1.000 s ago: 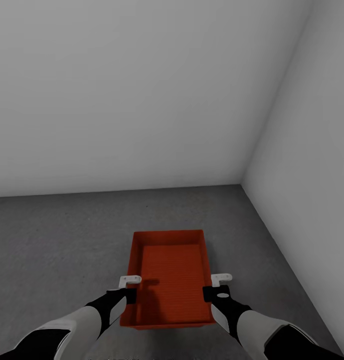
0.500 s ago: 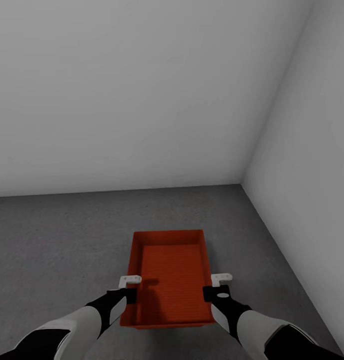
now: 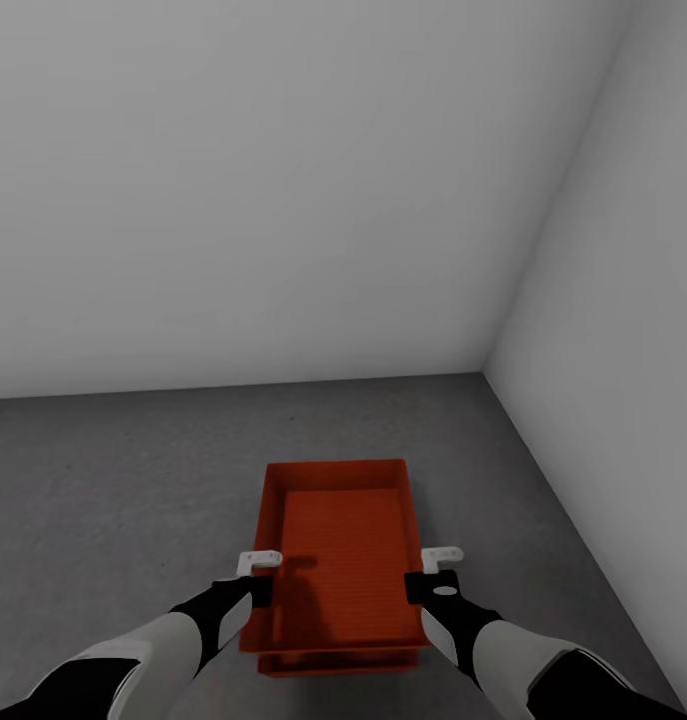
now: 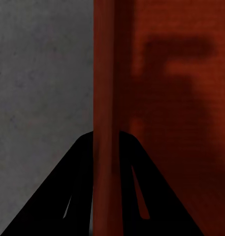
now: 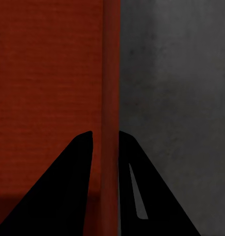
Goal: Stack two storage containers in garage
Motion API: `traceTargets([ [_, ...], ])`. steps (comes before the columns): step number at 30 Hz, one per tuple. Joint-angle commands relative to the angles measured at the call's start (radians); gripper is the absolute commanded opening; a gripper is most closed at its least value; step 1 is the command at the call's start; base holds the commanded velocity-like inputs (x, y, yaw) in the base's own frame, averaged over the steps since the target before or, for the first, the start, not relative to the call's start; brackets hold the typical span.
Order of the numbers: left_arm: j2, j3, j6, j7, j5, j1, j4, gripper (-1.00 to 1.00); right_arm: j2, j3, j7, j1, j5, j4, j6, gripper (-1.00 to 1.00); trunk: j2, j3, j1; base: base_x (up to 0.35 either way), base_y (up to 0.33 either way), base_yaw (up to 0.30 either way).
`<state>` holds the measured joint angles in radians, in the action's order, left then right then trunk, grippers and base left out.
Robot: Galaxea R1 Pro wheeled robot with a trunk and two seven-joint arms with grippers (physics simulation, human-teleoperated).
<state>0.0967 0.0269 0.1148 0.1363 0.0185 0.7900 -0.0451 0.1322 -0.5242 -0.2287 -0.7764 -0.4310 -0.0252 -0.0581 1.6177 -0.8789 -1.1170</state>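
An orange-red storage container [image 3: 343, 540] lies lengthwise in front of me over the grey concrete floor [image 3: 113, 480] of the garage. My left gripper [image 3: 255, 592] is shut on its left long wall [image 4: 105, 73], one finger on each side. On the opposite long wall [image 5: 111, 73] my right gripper [image 3: 419, 587] is shut in the same way. Under the near end a second orange-red rim [image 3: 338, 664] sticks out slightly, lined up with the held container. The rest of the lower container is hidden beneath it.
White walls meet in a corner [image 3: 483, 370] ahead at the right. The right wall [image 3: 623, 420] runs close alongside the containers. Bare concrete stretches to the left and ahead.
A second orange-red edge now shows below the held container's near wall, where one plain front wall showed before. Both arms have hardly moved.
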Motion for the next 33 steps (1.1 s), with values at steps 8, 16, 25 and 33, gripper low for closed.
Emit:
traceTargets([
  [8,-0.009,-0.002,0.006,0.010,-0.003,0.000,-0.006,-1.00,-0.004,0.006,-0.001,0.000,-0.020,0.002,0.000,-1.00,0.000,-0.001,0.000,0.015,0.000,0.000],
  [16,-0.009,-0.002,0.006,0.013,-0.003,0.000,-0.005,-1.00,-0.003,0.006,-0.001,0.000,-0.020,0.002,0.000,-1.00,0.000,-0.001,0.000,-0.005,0.000,0.000],
  [25,-0.009,-0.002,0.006,0.016,-0.002,0.001,-0.005,-1.00,-0.003,0.006,-0.001,0.000,-0.020,0.002,0.000,-1.00,0.000,-0.001,0.000,-0.155,0.000,0.000],
  [33,-0.009,-0.002,0.006,0.016,-0.002,0.000,-0.005,-1.00,-0.004,0.006,-0.001,0.000,-0.020,0.002,0.000,-1.00,0.000,-0.001,0.000,-0.009,0.000,0.000],
])
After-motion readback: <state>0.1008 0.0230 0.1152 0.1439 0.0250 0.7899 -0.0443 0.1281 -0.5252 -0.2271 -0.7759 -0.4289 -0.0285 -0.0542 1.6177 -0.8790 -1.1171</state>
